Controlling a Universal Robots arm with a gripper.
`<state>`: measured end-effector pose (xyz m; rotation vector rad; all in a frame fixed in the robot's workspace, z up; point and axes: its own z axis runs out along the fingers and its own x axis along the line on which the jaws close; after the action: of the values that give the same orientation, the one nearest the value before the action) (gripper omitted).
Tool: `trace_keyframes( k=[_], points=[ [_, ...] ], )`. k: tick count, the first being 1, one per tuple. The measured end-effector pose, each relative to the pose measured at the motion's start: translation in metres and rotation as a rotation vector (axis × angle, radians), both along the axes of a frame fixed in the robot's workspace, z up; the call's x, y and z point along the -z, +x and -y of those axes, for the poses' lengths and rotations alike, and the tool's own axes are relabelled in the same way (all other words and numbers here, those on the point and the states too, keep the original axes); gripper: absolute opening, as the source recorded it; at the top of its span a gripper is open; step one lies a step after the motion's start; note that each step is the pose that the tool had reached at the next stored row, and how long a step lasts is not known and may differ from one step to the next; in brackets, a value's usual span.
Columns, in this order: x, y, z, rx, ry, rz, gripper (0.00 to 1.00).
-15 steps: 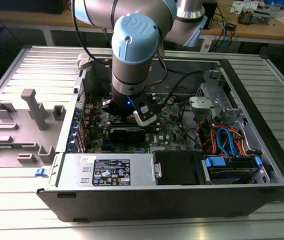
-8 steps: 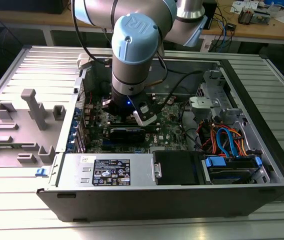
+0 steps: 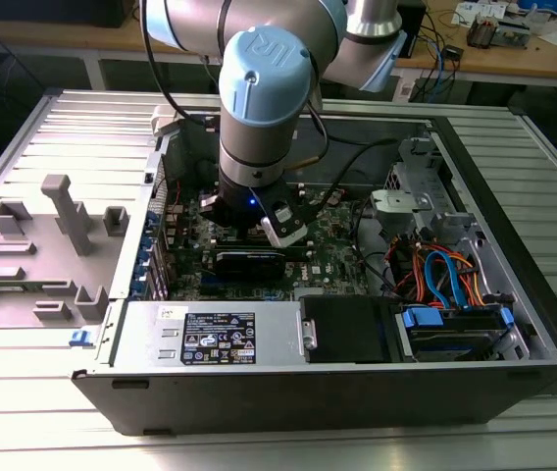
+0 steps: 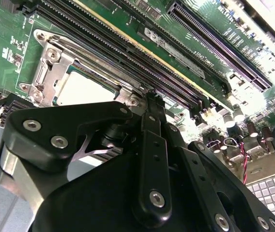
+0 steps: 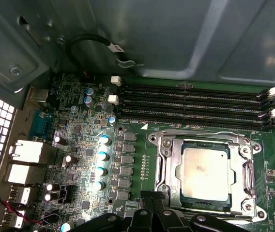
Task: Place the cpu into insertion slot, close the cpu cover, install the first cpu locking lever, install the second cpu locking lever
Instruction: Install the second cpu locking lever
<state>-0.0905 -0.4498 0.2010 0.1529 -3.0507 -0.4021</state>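
While the gripper hangs low over the green motherboard at the edge of the insertion slot, it is clenched shut on nothing. Inventory, outward from the slot: the cpu seated flat within it; the cpu cover lying down around the chip, its window showing the silver top; long black memory slots just beside the socket; the computer case enclosing the board, set on the counter.

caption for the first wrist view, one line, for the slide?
Wrist view inside the PC case: cpu seated in the insertion slot, cpu cover closed over it, gripper at the socket's edge.
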Motion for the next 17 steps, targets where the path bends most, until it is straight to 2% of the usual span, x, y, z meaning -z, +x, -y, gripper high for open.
trace_keyframes(
  k=[13,17],
  points=[
    [0.0041,-0.003,0.0003,0.0,-0.0002,0.0015,0.11],
    [0.0018,-0.0029,0.0022,0.0,-0.0005,0.0015,0.11]
  ],
)
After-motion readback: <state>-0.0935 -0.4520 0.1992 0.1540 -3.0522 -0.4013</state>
